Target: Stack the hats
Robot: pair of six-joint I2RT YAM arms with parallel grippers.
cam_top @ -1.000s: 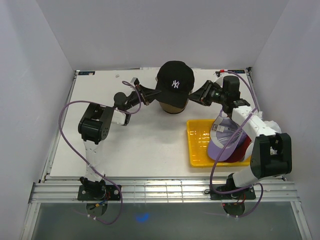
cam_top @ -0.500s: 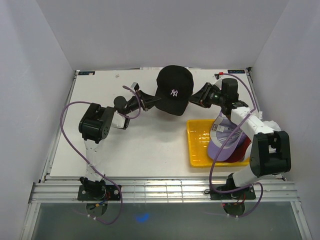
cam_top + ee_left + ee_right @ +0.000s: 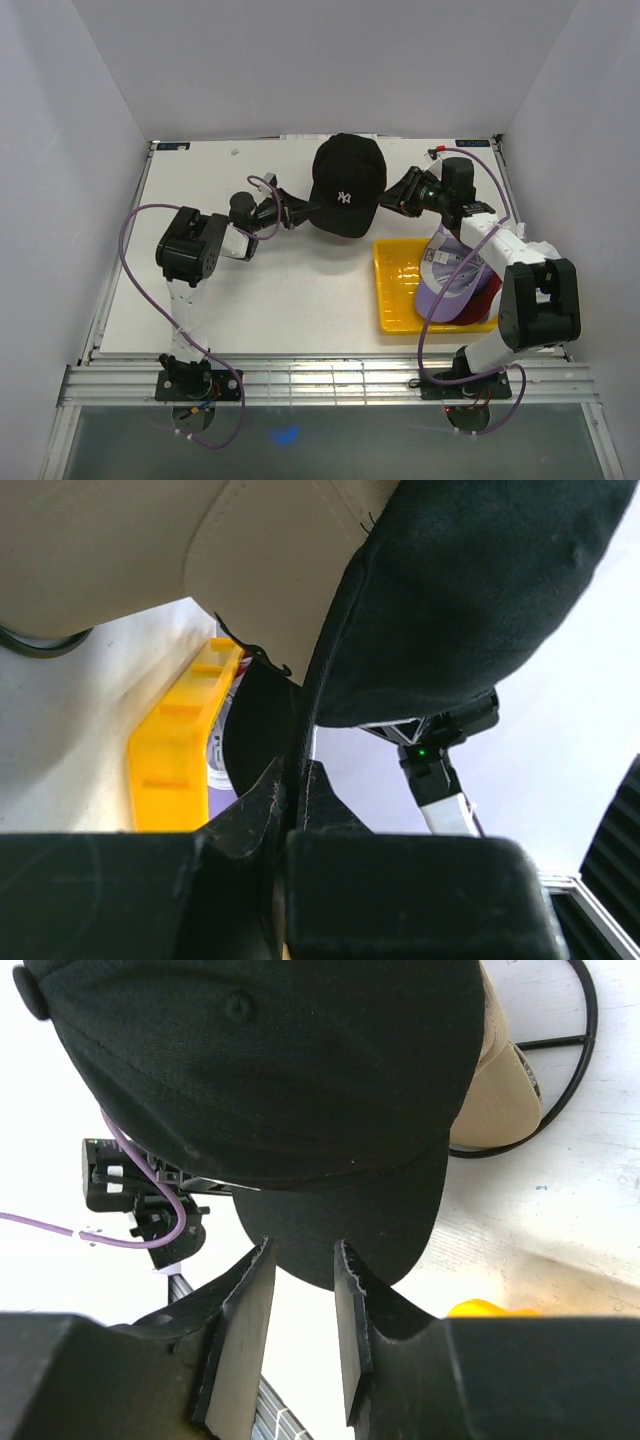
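Hanging above the far middle of the worktop point(image 3: 250, 290), the black cap point(image 3: 347, 185) sits between the two arms. The left claw point(image 3: 293, 785) is pressed together on the cap's edge, pinching the fabric. The right claw point(image 3: 303, 1255) stands slightly spread, the brim's edge just beyond its tips. A tan cap point(image 3: 497, 1070) on a wire stand point(image 3: 578, 1055) is right beneath the black one. A lavender cap point(image 3: 445, 290) lies in the yellow tray point(image 3: 395, 290).

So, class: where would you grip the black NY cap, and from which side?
The black NY cap by its flat brim, thin enough to pinch, edge-on from the right, where the right gripper is just short of it, jaws parted. The left gripper clamps the rim opposite.
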